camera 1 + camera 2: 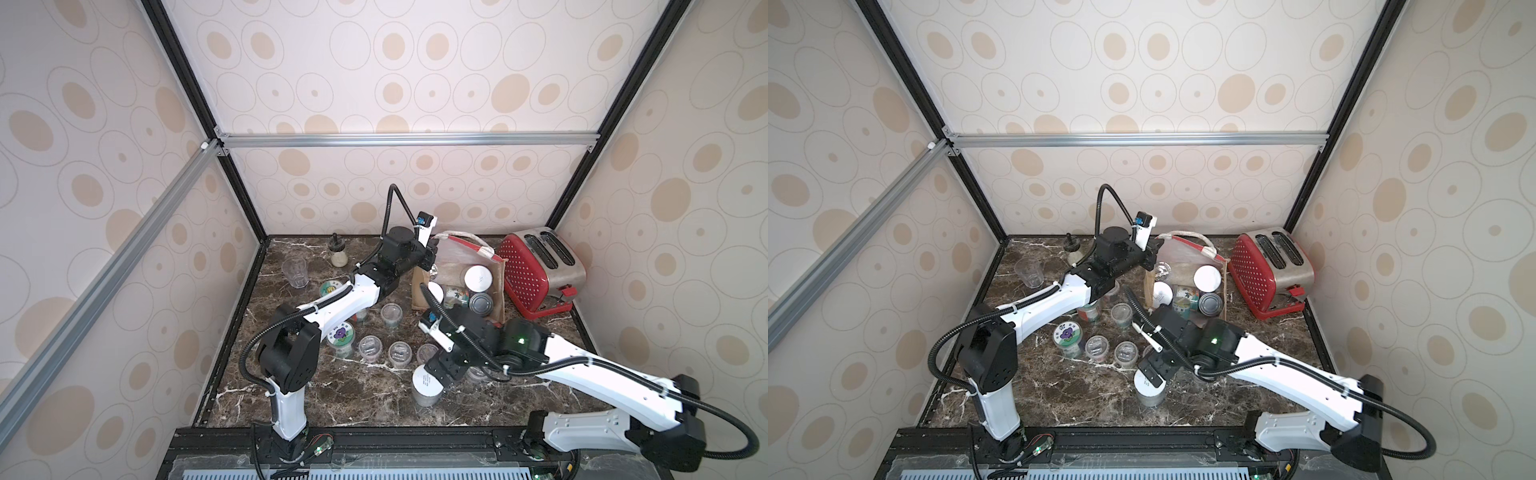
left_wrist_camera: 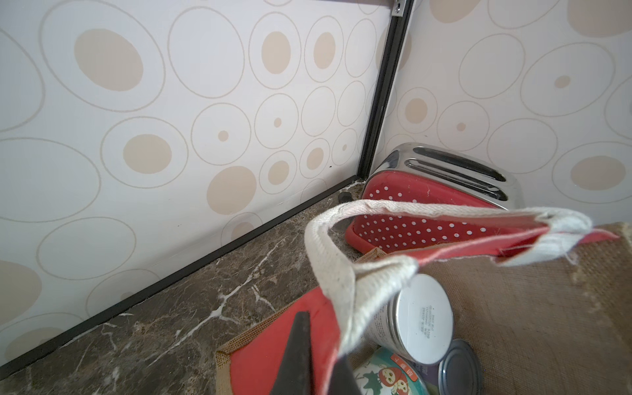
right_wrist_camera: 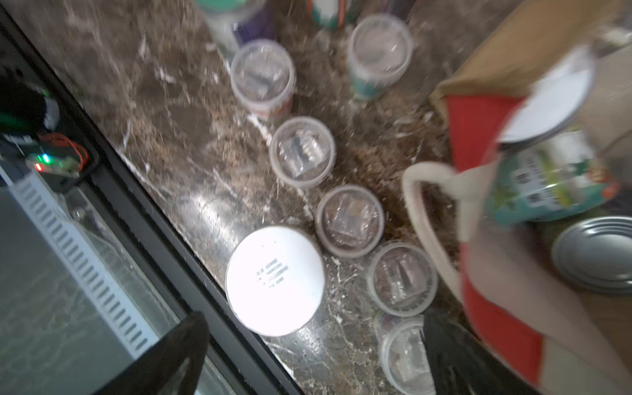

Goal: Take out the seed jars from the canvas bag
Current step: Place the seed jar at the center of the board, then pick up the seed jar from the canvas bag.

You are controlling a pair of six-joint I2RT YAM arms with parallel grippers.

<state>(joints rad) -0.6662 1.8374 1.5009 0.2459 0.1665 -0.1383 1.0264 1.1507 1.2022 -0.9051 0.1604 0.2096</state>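
Evidently L claw [image 1: 430,254] is pinched tight on bag [image 1: 419,293] rim, prob. to keep mouth open w/ jars [image 1: 478,277] left inside; R claw [image 1: 441,371] gapes wide, empty, over white-lid jar [image 1: 427,382] on bench [image 1: 353,399].

My marble table [image 1: 332,399] carries jars [image 1: 399,353] at centre, one white-lidded jar [image 1: 427,384] below them, the bag [image 1: 419,291] and toaster [image 1: 536,266] further right, and a shaker [image 1: 338,253] and tumbler [image 1: 296,272] upper left.

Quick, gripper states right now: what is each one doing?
Left gripper: closed on the canvas bag rim.
Right gripper: open, empty, by the white-lidded jar.
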